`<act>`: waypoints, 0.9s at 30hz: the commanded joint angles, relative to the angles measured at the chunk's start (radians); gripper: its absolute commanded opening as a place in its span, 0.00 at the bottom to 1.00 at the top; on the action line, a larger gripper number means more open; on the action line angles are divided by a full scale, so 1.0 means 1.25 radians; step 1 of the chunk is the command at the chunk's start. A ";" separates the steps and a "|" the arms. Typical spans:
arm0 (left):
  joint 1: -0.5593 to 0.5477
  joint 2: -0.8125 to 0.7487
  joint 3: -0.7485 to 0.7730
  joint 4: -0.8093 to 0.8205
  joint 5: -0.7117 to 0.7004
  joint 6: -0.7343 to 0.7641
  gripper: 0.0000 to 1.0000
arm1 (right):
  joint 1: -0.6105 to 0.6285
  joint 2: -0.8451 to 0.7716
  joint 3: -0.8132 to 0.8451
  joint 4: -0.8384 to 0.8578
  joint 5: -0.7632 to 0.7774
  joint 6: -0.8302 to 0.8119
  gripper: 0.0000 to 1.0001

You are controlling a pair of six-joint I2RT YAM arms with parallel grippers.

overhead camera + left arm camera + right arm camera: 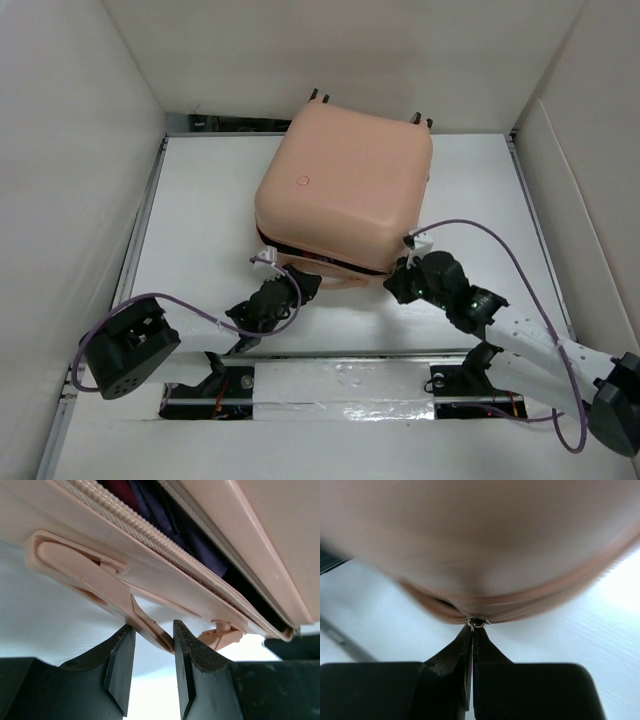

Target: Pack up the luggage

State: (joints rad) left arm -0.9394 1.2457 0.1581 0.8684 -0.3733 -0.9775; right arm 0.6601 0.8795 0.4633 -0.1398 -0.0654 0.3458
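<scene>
The luggage [345, 180], a peach-pink hard-shell suitcase, lies flat mid-table with its lid lowered and a narrow gap along the near edge. Through that gap, past the zip teeth [150, 535], dark blue and red fabric [200, 545] shows. My left gripper [285, 288] is at the near-left side, under the pink carry handle [85, 570]. Its jaws [152, 630] stand apart, and the handle's lower edge lies slantwise between the tips. My right gripper [405, 268] is at the near-right corner, shut [474, 630] on the thin metal zip pull [476, 622].
White walls close in the table on the left, the back and the right. Small wheels [320, 97] stick out on the suitcase's far side. A metal rail [340, 378] with the arm bases runs along the near edge. Purple cables [500, 245] loop from both arms.
</scene>
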 commanded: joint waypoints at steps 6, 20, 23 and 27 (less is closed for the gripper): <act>0.004 0.100 0.131 0.115 0.161 0.086 0.00 | 0.332 -0.096 0.004 -0.017 0.042 0.174 0.00; -0.025 0.180 0.174 0.157 0.165 0.079 0.00 | 0.320 0.166 0.194 0.222 0.061 0.034 0.00; -0.025 0.177 0.161 0.162 0.160 0.078 0.00 | 0.320 0.180 0.207 0.233 -0.010 0.026 0.00; -0.025 0.197 0.155 0.184 0.167 0.068 0.00 | 0.327 0.288 0.233 0.296 -0.118 0.056 0.00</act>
State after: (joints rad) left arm -0.8833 1.4784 0.3206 0.9596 -0.5018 -0.9253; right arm 1.0454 1.1305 0.6411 -0.1780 0.1986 0.3336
